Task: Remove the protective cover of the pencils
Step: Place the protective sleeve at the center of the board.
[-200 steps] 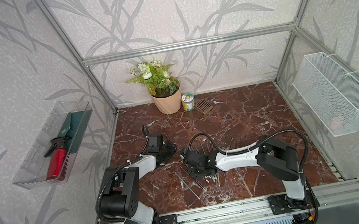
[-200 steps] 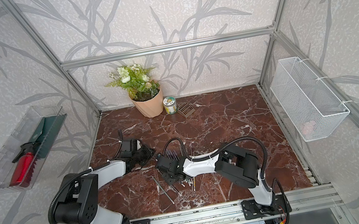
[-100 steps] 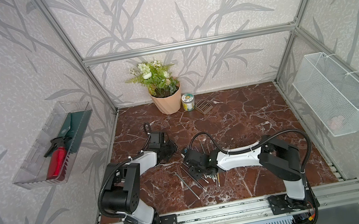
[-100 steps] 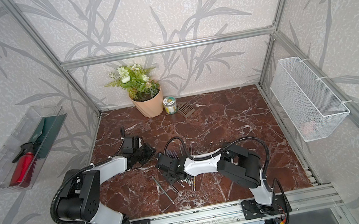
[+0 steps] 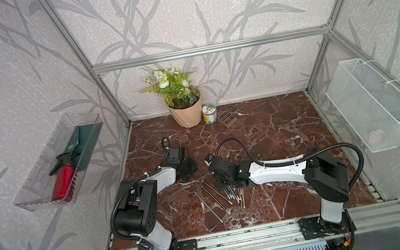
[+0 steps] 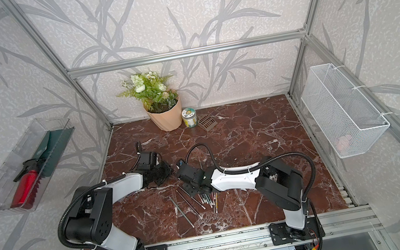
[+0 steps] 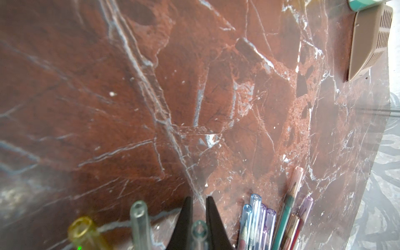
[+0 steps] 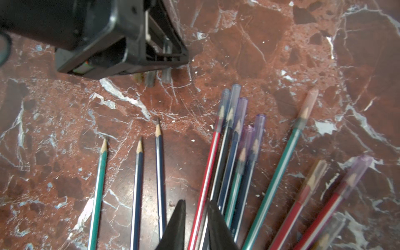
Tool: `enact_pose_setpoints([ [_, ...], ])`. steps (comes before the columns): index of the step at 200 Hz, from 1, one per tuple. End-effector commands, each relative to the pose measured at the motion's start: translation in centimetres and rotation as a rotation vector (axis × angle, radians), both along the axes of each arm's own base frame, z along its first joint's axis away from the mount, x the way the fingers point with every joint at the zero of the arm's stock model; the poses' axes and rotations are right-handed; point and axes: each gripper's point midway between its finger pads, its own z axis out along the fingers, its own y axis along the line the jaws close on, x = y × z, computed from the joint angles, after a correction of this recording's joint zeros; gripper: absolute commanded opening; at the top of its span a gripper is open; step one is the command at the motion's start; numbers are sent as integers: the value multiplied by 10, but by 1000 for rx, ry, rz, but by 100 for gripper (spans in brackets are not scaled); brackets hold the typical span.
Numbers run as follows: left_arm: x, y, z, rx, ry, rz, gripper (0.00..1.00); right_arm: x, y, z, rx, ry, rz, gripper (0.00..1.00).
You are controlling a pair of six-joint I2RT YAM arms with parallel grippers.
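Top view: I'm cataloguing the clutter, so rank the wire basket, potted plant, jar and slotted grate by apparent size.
1. White wire basket, though it hangs nearer the camera.
2. Potted plant.
3. Jar and brown slotted grate: look alike, unranked.

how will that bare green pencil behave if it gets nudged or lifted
The bare green pencil looks thin and stiff, so it should lift without sagging, probably tilting if pinched near one end. It lies flat on glossy marble, so a sideways nudge would likely roll or skid it. Its uncapped tip could chip.
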Motion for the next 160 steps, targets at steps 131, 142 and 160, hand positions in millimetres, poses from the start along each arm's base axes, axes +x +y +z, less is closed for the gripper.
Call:
enact_pose_setpoints([
  [131,1,3,2,43,10,-5,16,7,3,-40,-106,77,-2,17],
  [142,0,3,1,45,15,-5,17,8,2,-42,-110,79,-6,17],
  [160,0,3,2,46,12,-6,18,8,3,-46,-117,85,-5,17],
])
